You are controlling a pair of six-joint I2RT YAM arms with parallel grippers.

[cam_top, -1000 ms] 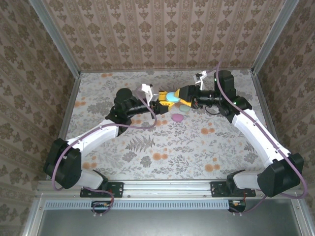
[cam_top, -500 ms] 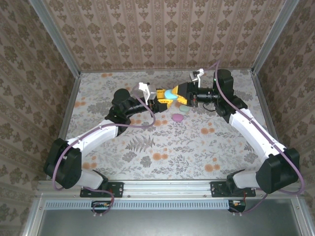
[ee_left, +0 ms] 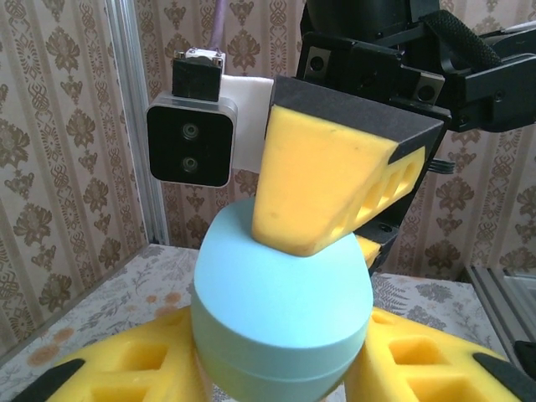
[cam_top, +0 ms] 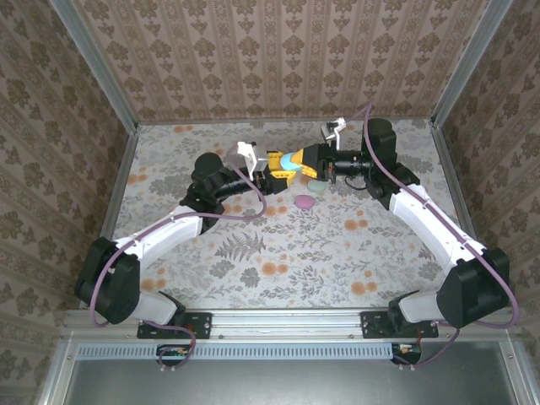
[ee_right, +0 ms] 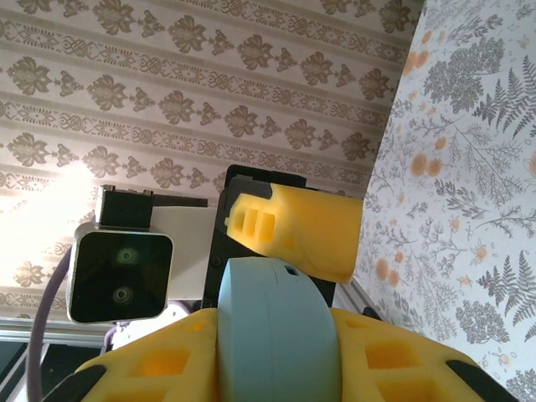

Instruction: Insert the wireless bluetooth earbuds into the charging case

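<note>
Patterned wallpaper walls enclose a floral table [cam_top: 253,253]. Over its far half, the light blue charging case [cam_top: 291,159] is held closed, clear of the table, between 2 grippers. The right gripper [cam_top: 305,160] meets the case from the right, its yellow fingers [ee_right: 385,352] clamped on both sides. The left gripper [cam_top: 277,167] flanks the case from the left, its fingers [ee_left: 126,368] close against it; whether they press I cannot tell. A pink case [cam_top: 304,201] lies on the table just nearer the arm bases than the blue case, and a pale mint one [cam_top: 315,185] lies closer to the blue case.
</note>
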